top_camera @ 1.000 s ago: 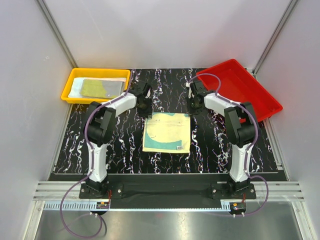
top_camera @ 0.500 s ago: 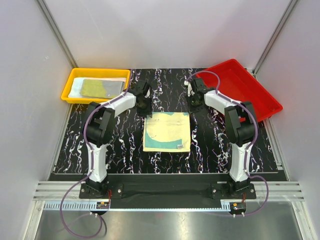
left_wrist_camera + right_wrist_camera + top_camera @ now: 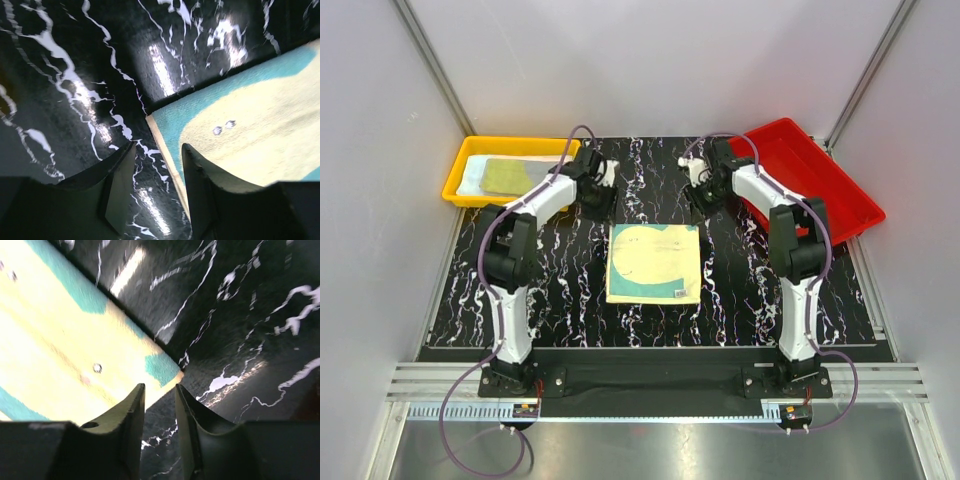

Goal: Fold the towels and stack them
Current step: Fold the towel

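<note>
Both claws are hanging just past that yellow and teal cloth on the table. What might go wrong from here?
The left gripper and right gripper, both open, sit close to the far corners of the towel; a low move might snag and unfold it. The teal is part of the print and the edges look square, but the stack in the yellow tray may end up untidy.

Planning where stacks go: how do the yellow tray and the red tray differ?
The yellow tray sits far left and holds towels; the red tray sits far right and looks empty. The yellow tray lies square to the table; the red tray lies angled and looks larger. Both are shallow rectangular trays.
</note>
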You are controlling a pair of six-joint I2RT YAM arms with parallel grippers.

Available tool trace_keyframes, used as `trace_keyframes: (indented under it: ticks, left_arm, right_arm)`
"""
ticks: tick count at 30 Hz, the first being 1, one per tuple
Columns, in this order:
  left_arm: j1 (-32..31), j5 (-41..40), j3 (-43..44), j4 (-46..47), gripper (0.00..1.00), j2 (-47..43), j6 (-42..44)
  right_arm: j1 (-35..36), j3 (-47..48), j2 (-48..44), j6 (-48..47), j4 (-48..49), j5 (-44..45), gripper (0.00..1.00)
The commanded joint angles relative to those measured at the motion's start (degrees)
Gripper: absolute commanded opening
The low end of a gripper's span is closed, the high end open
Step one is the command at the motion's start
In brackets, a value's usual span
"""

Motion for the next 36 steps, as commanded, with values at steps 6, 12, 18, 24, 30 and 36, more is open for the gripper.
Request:
trace_keyframes:
  ticks: [6,12,18,24,30,36]
  left_arm:
    - [0.1,5.5,5.2,-2.3,0.49,6.0,11.7]
    - [0.5,5.5,8.8,-4.5,0.49,9.7,14.0]
    - [0.7,6.2,8.8,-4.3,0.49,10.0,16.1]
    - [1.3,7.3,9.6,-5.7,0.45,11.2,17.7]
    - [1.4,8.5,9.8,-6.5,0.43,12.3,18.8]
    - [1.4,10.0,11.0,-8.2,0.34,13.5,19.6]
  right_arm:
    - [-3.1,7.9,6.9,-12.4,-11.5,-7.5,0.40]
    - [-3.7,10.6,9.6,-14.6,-13.7,-10.4,0.41]
    - [-3.7,13.2,12.1,-15.9,-14.5,-13.6,0.43]
    - [-3.7,16.9,15.3,-17.1,-17.8,-14.1,0.42]
    - [-3.8,17.4,15.9,-17.9,-18.3,-15.2,0.39]
    - [-3.7,17.4,16.6,-18.8,-18.6,-15.8,0.33]
